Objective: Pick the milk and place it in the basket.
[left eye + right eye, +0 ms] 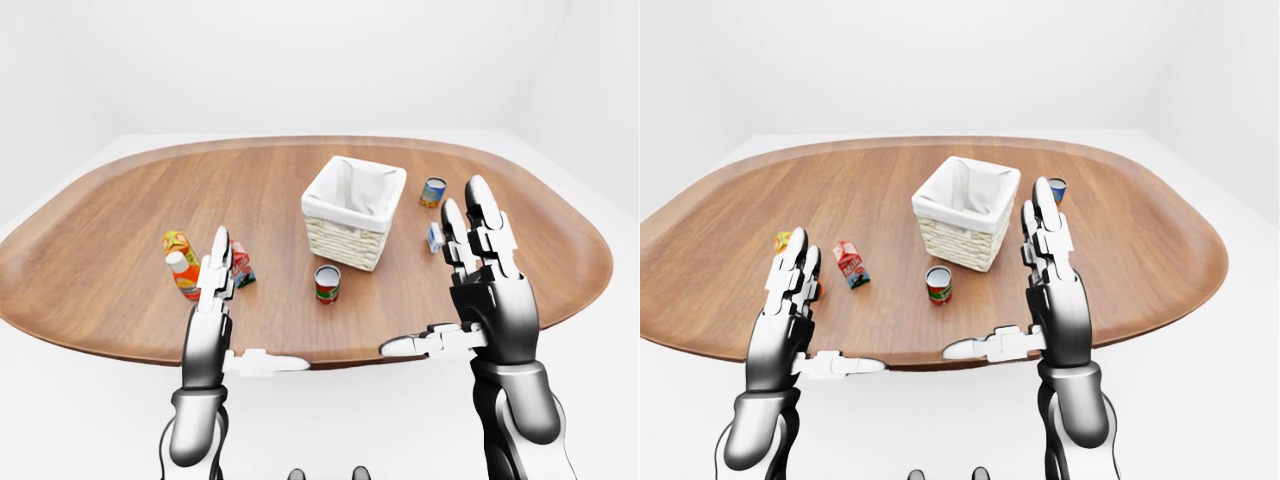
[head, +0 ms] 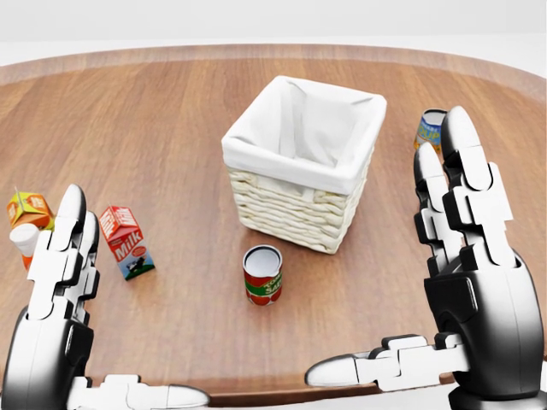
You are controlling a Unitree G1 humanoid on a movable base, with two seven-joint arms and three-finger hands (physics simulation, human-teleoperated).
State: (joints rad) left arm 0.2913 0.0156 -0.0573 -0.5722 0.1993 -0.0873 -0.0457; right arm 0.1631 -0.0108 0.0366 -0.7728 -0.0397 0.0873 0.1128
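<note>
The milk (image 2: 126, 241) is a small red and white carton labelled "Milk", standing on the wooden table at the left of the head view. The wicker basket (image 2: 291, 205), lined with white cloth, stands at the middle of the table and is empty. My left hand (image 2: 60, 282) is open, fingers up, just left of the milk and apart from it. My right hand (image 2: 461, 248) is open, fingers up, at the right, to the right of the basket. Neither hand holds anything.
A red tin can (image 2: 262, 274) stands below the basket. An orange carton (image 2: 30, 207) and a white-capped bottle (image 2: 26, 240) stand left of the milk. A blue can (image 2: 430, 130) and a small blue-white box (image 1: 434, 237) stand right of the basket. The table's near edge (image 2: 256, 395) runs along the bottom.
</note>
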